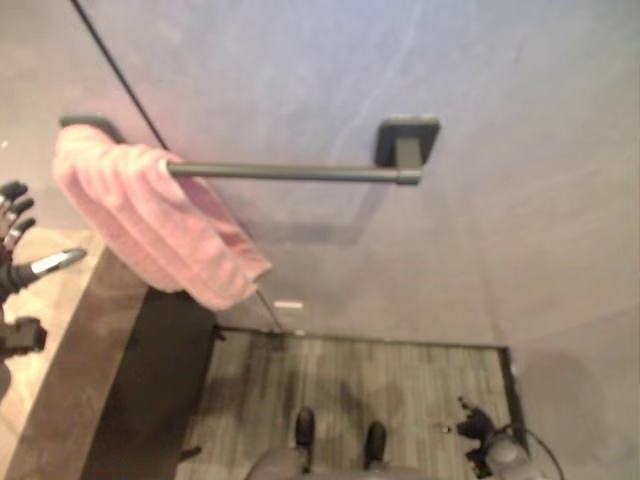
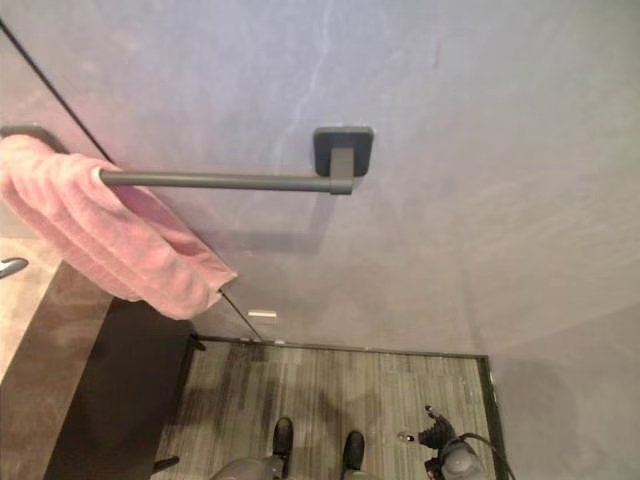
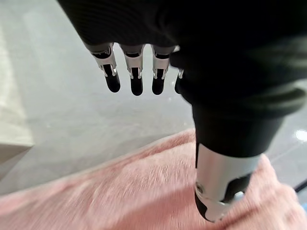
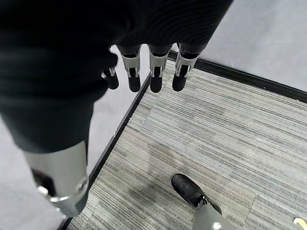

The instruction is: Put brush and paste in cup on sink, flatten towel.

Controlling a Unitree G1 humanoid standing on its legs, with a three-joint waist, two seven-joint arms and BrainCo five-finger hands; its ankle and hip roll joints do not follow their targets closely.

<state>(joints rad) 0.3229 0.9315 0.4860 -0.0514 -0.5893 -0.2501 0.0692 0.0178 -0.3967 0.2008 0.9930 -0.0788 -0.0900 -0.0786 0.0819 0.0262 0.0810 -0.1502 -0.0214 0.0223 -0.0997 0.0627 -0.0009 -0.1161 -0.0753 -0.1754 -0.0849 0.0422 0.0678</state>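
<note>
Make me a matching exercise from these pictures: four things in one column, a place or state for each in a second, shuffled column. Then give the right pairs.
1. towel
2. towel bar
3. left hand
4. right hand

A. open, low over the striped floor
B. bunched at one end of the bar
C. fixed to the grey wall
D. open, to the left of the pink cloth

Pairs: 1-B, 2-C, 3-D, 4-A

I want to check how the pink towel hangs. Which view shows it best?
The left eye view: the whole towel hangs bunched at the bar's left end. The right eye view crops it; the left wrist view shows close-up cloth.
</note>
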